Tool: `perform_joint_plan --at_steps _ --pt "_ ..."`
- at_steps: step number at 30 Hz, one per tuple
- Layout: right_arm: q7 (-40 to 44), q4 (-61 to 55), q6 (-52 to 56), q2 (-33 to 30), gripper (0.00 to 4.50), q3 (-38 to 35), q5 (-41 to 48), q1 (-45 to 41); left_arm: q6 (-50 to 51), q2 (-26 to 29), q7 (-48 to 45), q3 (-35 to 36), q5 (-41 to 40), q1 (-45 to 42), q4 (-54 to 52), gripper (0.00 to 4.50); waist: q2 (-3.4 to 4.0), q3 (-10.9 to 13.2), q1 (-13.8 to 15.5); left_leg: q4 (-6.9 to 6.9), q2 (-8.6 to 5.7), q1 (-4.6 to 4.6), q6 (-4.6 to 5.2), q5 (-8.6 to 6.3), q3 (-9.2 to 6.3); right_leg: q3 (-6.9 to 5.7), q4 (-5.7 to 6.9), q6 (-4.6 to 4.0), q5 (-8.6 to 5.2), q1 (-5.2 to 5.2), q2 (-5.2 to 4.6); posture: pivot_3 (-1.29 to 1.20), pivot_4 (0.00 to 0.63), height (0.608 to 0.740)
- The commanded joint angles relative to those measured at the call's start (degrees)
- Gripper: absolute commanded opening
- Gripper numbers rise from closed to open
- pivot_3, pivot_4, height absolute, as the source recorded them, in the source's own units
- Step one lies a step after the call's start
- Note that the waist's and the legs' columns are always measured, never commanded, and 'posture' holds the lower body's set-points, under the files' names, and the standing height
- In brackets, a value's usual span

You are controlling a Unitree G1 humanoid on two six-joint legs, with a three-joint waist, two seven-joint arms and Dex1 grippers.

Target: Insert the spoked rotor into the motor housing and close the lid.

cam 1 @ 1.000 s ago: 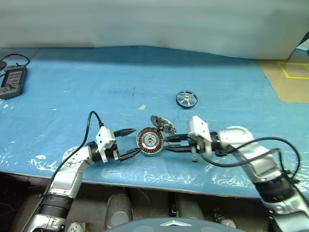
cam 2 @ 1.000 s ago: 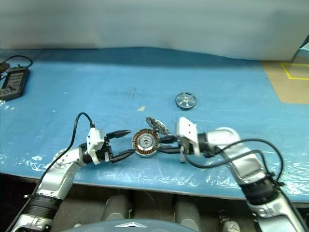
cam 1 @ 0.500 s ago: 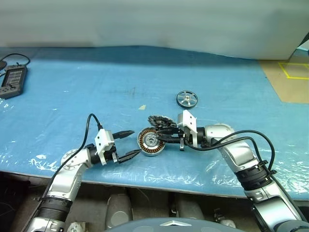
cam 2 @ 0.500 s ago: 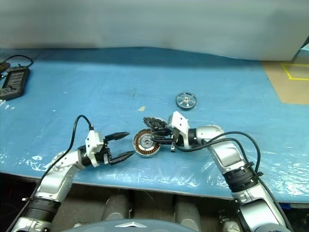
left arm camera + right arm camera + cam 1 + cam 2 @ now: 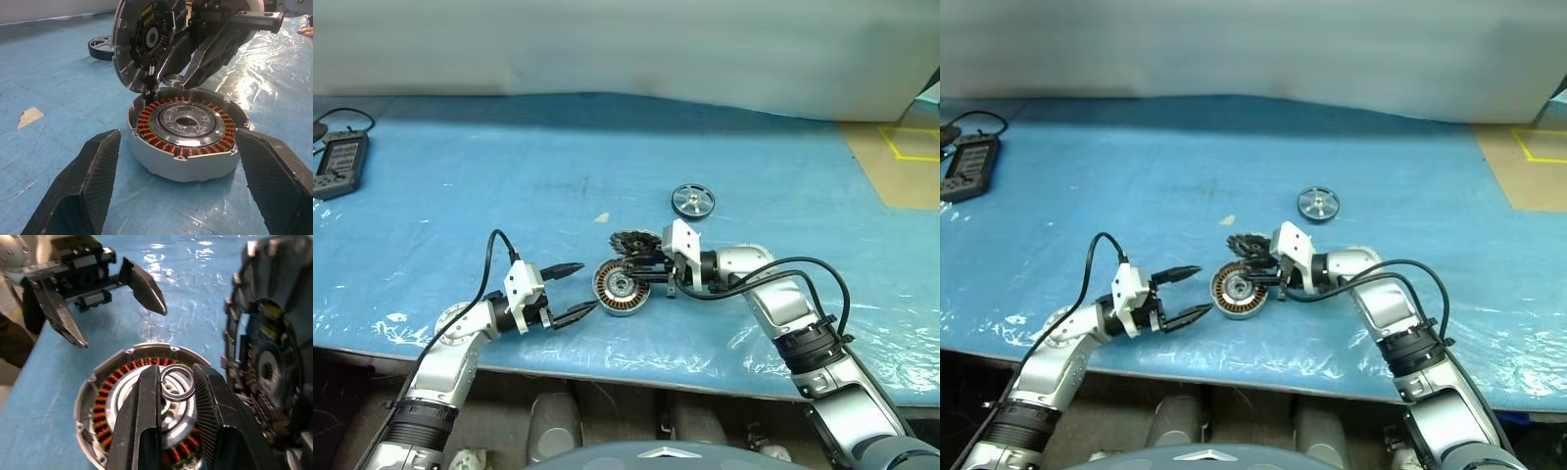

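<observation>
The motor housing (image 5: pixel 620 287), a round ring with copper windings around a silver hub, lies on the blue table cover. Its dark toothed lid (image 5: pixel 631 241) stands tilted open at the far rim. My right gripper (image 5: pixel 175 377) reaches in from the right and hovers over the hub, shut on a small silver ring (image 5: pixel 175 384). My left gripper (image 5: pixel 587 286) rests just left of the housing, open, its fingers (image 5: pixel 88 186) apart, their tips just short of it and not touching it. The spoked rotor (image 5: pixel 692 201), a shiny silver wheel, lies farther back on the table.
A black handheld device (image 5: pixel 337 162) with a cable sits at the far left. A small scrap of tape (image 5: pixel 601 217) lies behind the housing. A brown surface with yellow tape (image 5: pixel 901 157) borders the table at the right. The table's front edge runs just below both grippers.
My right gripper has moved left, from beside the housing to over its hub, carrying the small ring. The lid now stands more upright. The left gripper has stayed put.
</observation>
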Motion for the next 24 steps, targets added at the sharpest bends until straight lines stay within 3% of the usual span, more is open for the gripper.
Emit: perform_joint_plan --at_steps 1,24 --pt "2.01 -4.92 3.27 0.16 0.56 -0.32 3.57 -0.65 -0.37 0.57 0.01 0.96 -0.37 -0.11 -1.39 3.89 0.0 0.0 0.01 0.0 0.0 0.0 0.0 0.0 0.0 0.0 0.0 0.0 0.0 0.0 0.0 0.0 0.15 0.74" --pt "1.59 1.31 4.01 3.09 0.56 1.85 0.42 -0.71 0.22 2.0 0.27 2.15 -0.8 2.17 -2.99 3.89 0.0 0.0 -0.02 0.03 0.02 0.03 -0.16 0.09 0.0 -0.01 0.03 -0.01 0.0 0.01 0.01 0.0 0.15 0.74"
